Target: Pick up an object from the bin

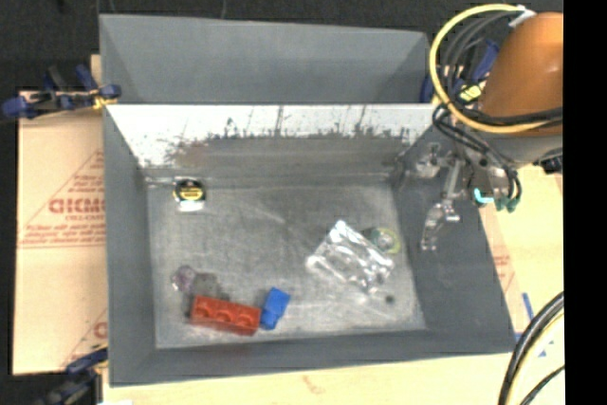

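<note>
**End effector (434, 228) waits at the bin's right wall, nothing taken yet**

End effector hangs below the arm's orange wrist cover (531, 62), over the sloping right wall of the grey bin (266, 76), just beside the floor's right edge. Whether it is open or closed I cannot tell; no bin item is seen in its grasp.

Nearest to it lies a crumpled clear plastic wrapper (349, 263), right of the floor's centre, with a small greenish round piece (384, 240) at its upper right edge. Being closest, the wrapper looks the likeliest candidate.

The rest lie well apart from it. A red studded brick (226, 314) and a blue block (274, 306) sit side by side near the front edge. A small purplish-grey thing (186, 280) is just beside the brick. A little yellow-and-black tape measure (190, 194) rests in the back left corner. All look loosely scattered, not arranged.

The tape measure's label is too small to read, and no writing can be made out on the other items.
</note>
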`<control>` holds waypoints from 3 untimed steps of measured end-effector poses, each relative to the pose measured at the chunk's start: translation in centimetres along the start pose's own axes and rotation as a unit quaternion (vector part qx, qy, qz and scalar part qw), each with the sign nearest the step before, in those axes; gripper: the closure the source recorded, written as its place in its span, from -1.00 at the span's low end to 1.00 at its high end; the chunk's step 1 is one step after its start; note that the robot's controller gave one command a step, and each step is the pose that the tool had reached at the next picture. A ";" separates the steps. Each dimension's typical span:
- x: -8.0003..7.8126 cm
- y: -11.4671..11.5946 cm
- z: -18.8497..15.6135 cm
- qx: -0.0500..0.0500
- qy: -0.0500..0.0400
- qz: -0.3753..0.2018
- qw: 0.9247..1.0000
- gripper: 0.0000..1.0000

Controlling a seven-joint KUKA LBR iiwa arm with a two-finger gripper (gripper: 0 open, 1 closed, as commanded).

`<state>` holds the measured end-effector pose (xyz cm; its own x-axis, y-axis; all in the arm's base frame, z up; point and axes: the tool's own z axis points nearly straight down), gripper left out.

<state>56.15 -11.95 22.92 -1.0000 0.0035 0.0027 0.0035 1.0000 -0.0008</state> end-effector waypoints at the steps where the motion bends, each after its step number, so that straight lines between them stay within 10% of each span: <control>1: 2.3 4.3 13.8 0.001 -0.006 -0.037 0.999 -1.00; 3: 2.9 3.9 11.5 0.001 -0.007 -0.012 1.000 -1.00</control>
<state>53.28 -8.04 11.38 -0.9997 -0.0207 -0.0111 -0.0207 0.9998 -0.0027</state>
